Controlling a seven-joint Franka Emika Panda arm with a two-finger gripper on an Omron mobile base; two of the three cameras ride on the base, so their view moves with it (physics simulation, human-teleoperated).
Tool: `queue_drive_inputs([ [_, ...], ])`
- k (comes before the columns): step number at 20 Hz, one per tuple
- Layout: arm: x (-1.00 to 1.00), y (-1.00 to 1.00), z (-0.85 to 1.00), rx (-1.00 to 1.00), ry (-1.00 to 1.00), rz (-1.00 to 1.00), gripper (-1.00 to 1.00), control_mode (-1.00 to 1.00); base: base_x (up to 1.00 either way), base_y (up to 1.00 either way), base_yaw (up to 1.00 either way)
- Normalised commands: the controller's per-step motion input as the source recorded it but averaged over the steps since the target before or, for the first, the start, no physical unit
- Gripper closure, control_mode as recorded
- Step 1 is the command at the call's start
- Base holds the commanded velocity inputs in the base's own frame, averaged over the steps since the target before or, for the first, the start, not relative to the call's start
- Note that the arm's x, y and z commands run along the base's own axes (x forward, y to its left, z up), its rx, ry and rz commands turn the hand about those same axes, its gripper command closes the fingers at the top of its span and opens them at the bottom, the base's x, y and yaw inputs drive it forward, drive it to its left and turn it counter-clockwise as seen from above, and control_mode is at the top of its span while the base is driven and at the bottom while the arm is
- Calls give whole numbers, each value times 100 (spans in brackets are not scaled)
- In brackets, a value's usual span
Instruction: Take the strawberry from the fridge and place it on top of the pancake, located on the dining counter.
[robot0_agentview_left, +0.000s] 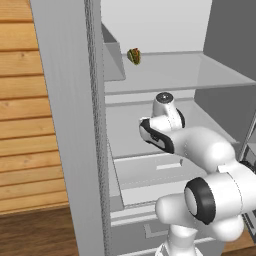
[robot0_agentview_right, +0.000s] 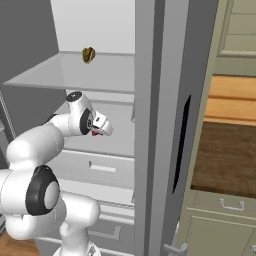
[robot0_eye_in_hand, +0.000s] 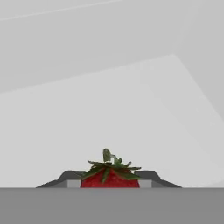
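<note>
The strawberry (robot0_eye_in_hand: 110, 177) sits right at the lens in the hand view, pinched between the two dark fingers (robot0_eye_in_hand: 146, 178), which are closed on it from either side. It is a glossy red berry with a ragged crown of dark green leaves and a short pale stem standing up from the middle. Behind it lies the plain white, smooth interior of the fridge (robot0_agentview_left: 75, 125), with a shelf surface running back to a corner.

In the right base view a speck of red (robot0_agentview_right: 94, 133) shows at the gripper (robot0_agentview_right: 102, 127), which is held inside the fridge over the middle shelf (robot0_agentview_right: 117, 135). The arm (robot0_agentview_left: 200, 150) is glossy white with dark rounded joints and reaches in from below.

The fridge is light grey outside, with flat slab doors standing open and a dark vertical slot on the right door's edge. The shelves are pale and thin-edged. On the upper shelf (robot0_agentview_left: 200, 70) rests a small taco with a green and red filling, well apart from the gripper. Two drawers (robot0_agentview_right: 102, 170) lie below.

No writing or brand can be read anywhere.
</note>
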Motion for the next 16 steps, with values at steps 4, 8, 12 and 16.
queue_drive_inputs([
  [4,-5,-3,2,0,-2,0,100,-100,0,0,0],
  [8,-69,-7,13,2,-16,0,100,-100,0,0,0],
  [12,-98,-14,0,8,-22,10,100,-100,0,0,0],
  [16,-79,0,32,5,-10,14,100,-100,0,0,0],
])
